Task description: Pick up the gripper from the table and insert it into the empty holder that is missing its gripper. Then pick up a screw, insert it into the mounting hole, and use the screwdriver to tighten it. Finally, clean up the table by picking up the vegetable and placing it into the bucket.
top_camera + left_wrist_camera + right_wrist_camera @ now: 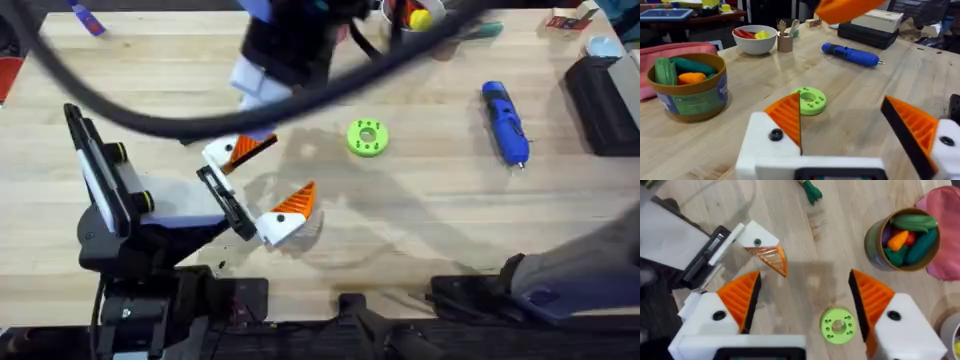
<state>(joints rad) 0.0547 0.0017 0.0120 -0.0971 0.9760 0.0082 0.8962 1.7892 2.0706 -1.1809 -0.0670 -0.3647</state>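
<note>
The left pincer hovered low over the bench with its orange-padded fingers spread apart and nothing between them. The right pincer hung above it, also spread wide and empty. A green disc lay just beyond the left pincer. The blue screwdriver lay flat well off to the right. The bucket stood upright beside a pink pouch, toy vegetables inside. The leafy vegetable lay on the bare wood, apart from the bucket.

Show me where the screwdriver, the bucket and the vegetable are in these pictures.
screwdriver point(505, 122): overhead view, middle of its blue body.
bucket point(695, 95): left wrist view, its banded outer wall.
vegetable point(811, 189): right wrist view, its dark green leaves.
</note>
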